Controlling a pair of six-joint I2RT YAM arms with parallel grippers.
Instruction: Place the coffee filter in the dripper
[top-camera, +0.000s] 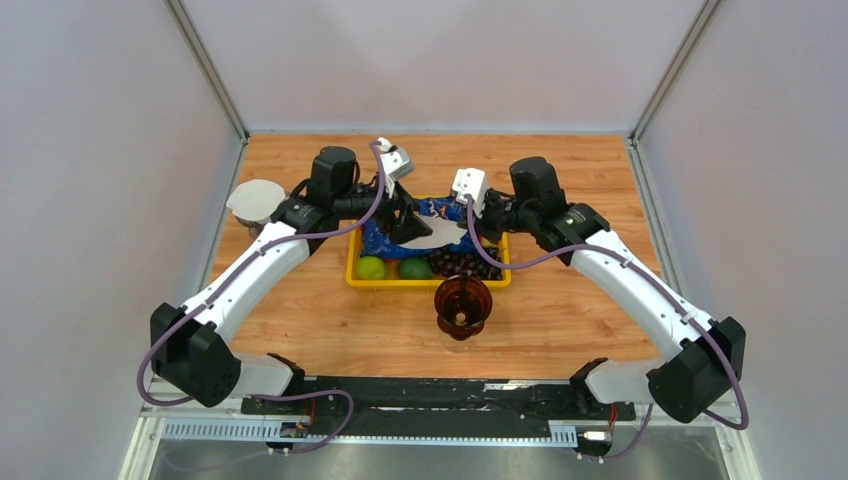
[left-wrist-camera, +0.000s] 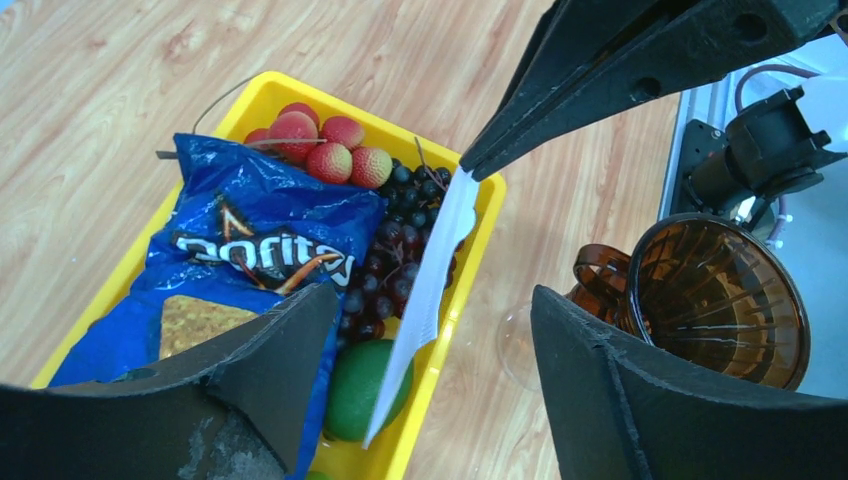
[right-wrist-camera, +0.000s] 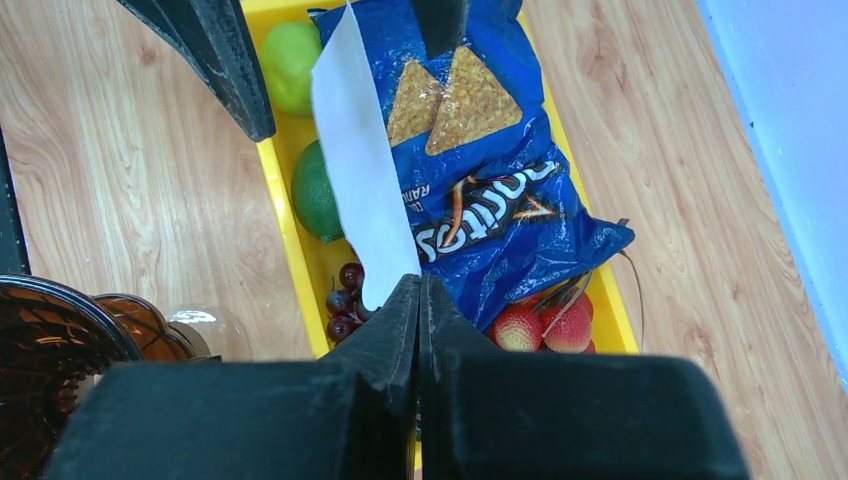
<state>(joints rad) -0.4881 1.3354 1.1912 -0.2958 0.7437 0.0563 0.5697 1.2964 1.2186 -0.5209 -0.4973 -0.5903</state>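
**Filter over tray in right jaws, apart from dripper**

Close to near edge of bench (top-camera: 300, 322), about midway along: amber dripper (top-camera: 462, 305), upright on a clear glass (left-wrist-camera: 512, 350), mouth up, ribbed inside, handle on tray side. Just beyond, mid-bench: yellow tray (top-camera: 430, 283), long side toward dripper. In tray, along near side: two limes (top-camera: 371, 267) at left, dark grapes (top-camera: 462, 263) at right. Farther in: blue chip bag (left-wrist-camera: 250, 240) across left and middle, red lychees (left-wrist-camera: 320, 150) in far right corner. Above bag and grapes: white filter (top-camera: 437, 233), folded flat, seen edge-on from left wrist, apart from dripper. Right jaws together, clamped on filter's right end. Left jaws apart, one finger either side of filter's left end; contact with paper not clear. Arms bent inward from near corners, wrists close together over tray. By left edge, level with tray's far side: white disc (top-camera: 255, 200), well apart from tray.
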